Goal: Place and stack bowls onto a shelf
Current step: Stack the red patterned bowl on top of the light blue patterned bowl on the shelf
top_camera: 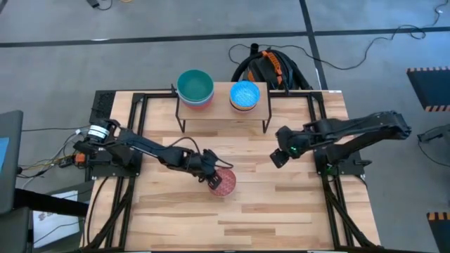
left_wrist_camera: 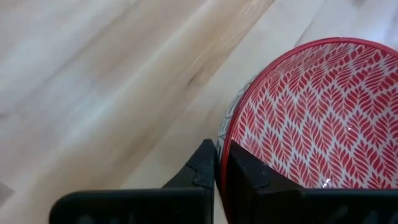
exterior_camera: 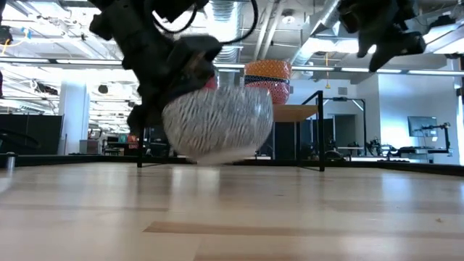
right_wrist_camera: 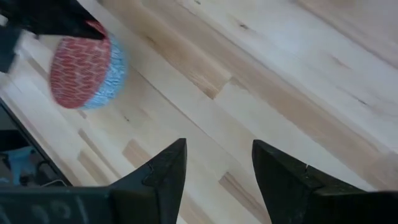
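Note:
A pink-red patterned bowl [top_camera: 223, 181] is at mid-table with my left gripper [top_camera: 211, 176] shut on its rim; the low view shows this bowl [exterior_camera: 217, 119] tilted. The shelf [top_camera: 221, 100] stands at the far middle of the table. On its left end a green bowl [top_camera: 195, 86] is stacked on others, and on its right end a blue bowl [top_camera: 245, 95] sits on an orange one. My right gripper [top_camera: 281, 154] hangs open above the table to the right, with nothing between its fingers [right_wrist_camera: 217, 174]. My left gripper pinches the bowl's rim [left_wrist_camera: 227, 140] on its left side, with one finger [left_wrist_camera: 249, 177] inside the bowl and the other [left_wrist_camera: 202, 168] outside. The fingers slant down from the table's left. The bowl is tilted and its base [exterior_camera: 217, 158] seems just clear of the table.
Black frame rails [top_camera: 137, 133] run along the tabletop's left and right sides by the arm bases. Bare wood [top_camera: 267, 211] lies between the bowl and the near edge. A black-and-orange bundle [top_camera: 271, 67] lies beyond the far edge behind the shelf.

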{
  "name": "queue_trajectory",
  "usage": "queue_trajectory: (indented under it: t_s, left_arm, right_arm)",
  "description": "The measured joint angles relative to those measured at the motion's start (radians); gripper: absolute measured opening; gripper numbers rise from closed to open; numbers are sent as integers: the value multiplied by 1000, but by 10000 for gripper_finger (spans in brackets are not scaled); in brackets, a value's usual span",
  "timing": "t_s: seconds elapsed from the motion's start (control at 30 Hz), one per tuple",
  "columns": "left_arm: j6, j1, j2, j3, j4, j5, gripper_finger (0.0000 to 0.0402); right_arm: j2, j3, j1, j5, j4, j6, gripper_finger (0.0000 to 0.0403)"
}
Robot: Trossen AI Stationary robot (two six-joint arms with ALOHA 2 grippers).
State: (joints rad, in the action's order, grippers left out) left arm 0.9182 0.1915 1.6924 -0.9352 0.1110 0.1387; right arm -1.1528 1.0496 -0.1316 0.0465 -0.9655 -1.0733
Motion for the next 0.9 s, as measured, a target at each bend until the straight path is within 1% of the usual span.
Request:
queue_trajectory:
  t_s: [0.13, 0.2, 0.27, 0.33, 0.43, 0.5, 0.6, 0.67, 0.73, 0.8, 0.9]
  left_arm:
    - [-49, -19, -55, -4, 11, 0, 1]
    - [-92, -33, -76, -36, 53, 1, 1]
    - [-153, -52, -85, -97, 117, 5, 1]
    - [-237, -80, -85, -186, 191, 8, 1]
    - [-375, -132, -85, -346, 288, 52, 1]
    - [-459, -178, -85, -459, 360, 105, 0]
    - [-570, -265, -85, -621, 444, 213, 0]
    - [-620, -331, -87, -699, 440, 280, 0]
    - [-650, -402, -85, -748, 423, 308, 0]
    - [-674, -471, -70, -785, 382, 293, 0]
    - [-688, -551, -30, -820, 310, 211, 0]
  right_arm:
    - [32, 0, -16, 24, -59, -26, 198]
    - [41, 0, -24, 38, -79, -36, 194]
    - [46, 0, -26, 49, -81, -43, 190]
    - [54, 0, -25, 57, -80, -44, 188]
    - [63, 0, -24, 58, -74, -44, 187]
    - [72, 0, -24, 59, -73, -45, 187]
    - [82, 0, -24, 72, -76, -45, 187]
    - [85, 0, -23, 94, -67, -45, 187]
    - [86, 0, -15, 110, -71, -35, 187]
    - [87, 0, -6, 114, -64, -22, 187]
    - [88, 0, 11, 115, -66, 3, 187]
